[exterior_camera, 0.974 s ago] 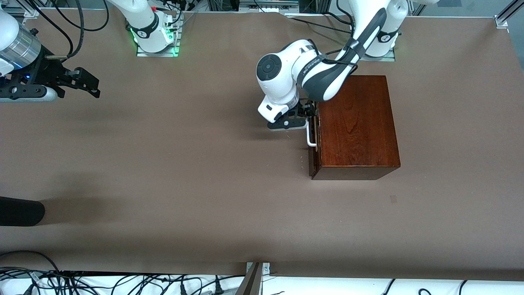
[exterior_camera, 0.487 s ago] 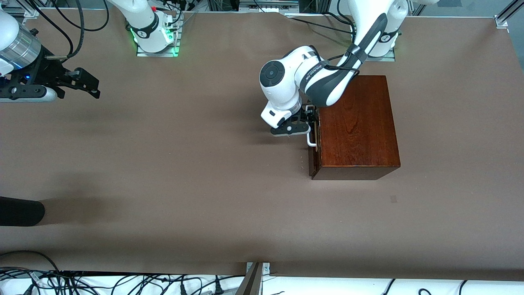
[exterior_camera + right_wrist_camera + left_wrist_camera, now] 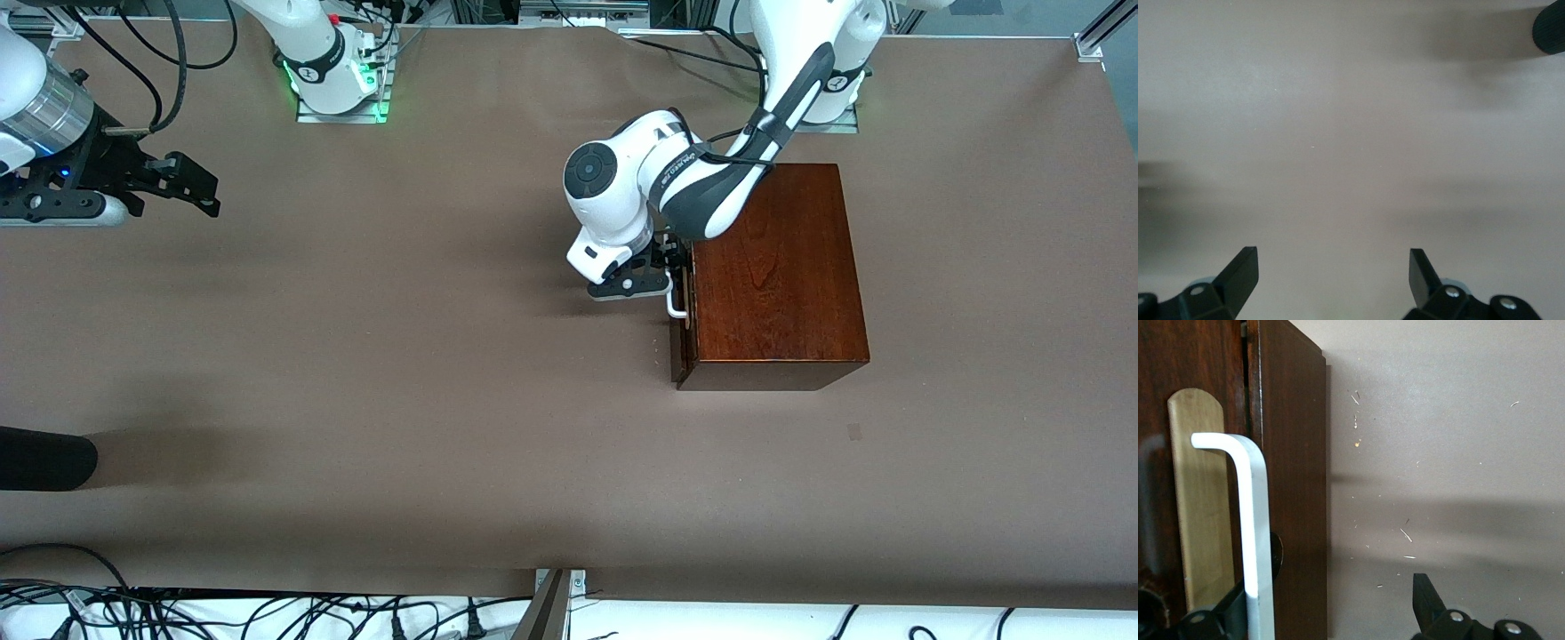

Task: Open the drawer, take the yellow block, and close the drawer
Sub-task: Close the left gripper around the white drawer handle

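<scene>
left gripper (image 3: 674,267) jaws spread, straddling white metal loop handle (image 3: 1251,520) of dark reddish-brown drawer (image 3: 683,307), 9 o'clock face of glossy brown wooden box (image 3: 773,267) | right gripper (image 3: 200,188) jaws apart, waiting over table (image 3: 400,356)

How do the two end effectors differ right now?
The left end effector is at the drawer front, one finger tucked beside the white handle; the right end effector waits over bare table at the right arm's end. Both are open and hold nothing.
</scene>
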